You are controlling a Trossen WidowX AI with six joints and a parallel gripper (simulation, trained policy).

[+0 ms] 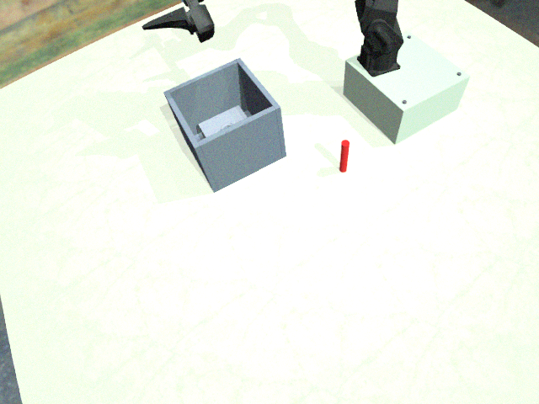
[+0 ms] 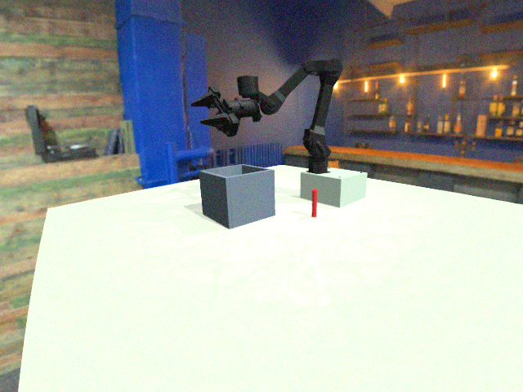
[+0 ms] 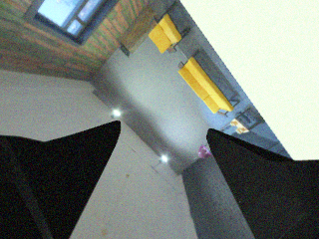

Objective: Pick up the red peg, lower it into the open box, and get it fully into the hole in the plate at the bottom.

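Tool [image 2: 196, 112] [image 3: 164, 128] wide open, nothing held, above pale table [image 1: 278, 278] [image 2: 270, 287] [image 3: 269, 55]. Red peg [image 1: 344, 156] [image 2: 314, 203] upright on table, well in from its edges. Plank wall [image 2: 63, 177] [image 3: 65, 45] beyond table's left edge in exterior view.

The slim, solid red cylindrical peg [image 1: 344, 156] [image 2: 314, 203] stands upright on the pale table, at about 4 o'clock from the box in the top view, apart from it. The open-topped, square, blue-grey box [image 1: 246, 150] [image 2: 252, 198] sits upright; inside, at its bottom, lies 1 pale grey plate [image 1: 222, 120].
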